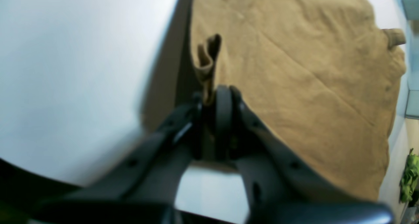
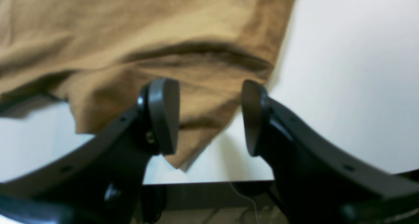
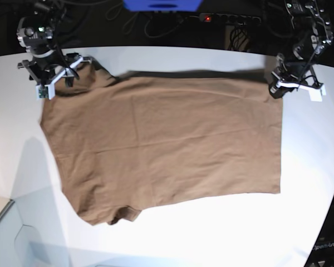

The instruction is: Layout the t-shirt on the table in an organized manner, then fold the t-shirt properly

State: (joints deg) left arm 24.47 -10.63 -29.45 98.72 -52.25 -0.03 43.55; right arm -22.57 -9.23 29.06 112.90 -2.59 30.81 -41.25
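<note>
The brown t-shirt lies spread nearly flat across the white desk, its hem to the right and one sleeve bunched at the far left. The left gripper is pressed together, pinching a fold of the shirt's far right corner. The right gripper hangs with fingers spread over the far left sleeve, holding nothing.

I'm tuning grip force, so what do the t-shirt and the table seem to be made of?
The t-shirt looks like soft woven or knit cloth, probably cotton: matte brown, creased, and it bunches into a fold where the left pincer pinches its edge. The table seems a hard, smooth white laminate or plastic, slightly glossy, with soft sheen and shadows on it.
</note>
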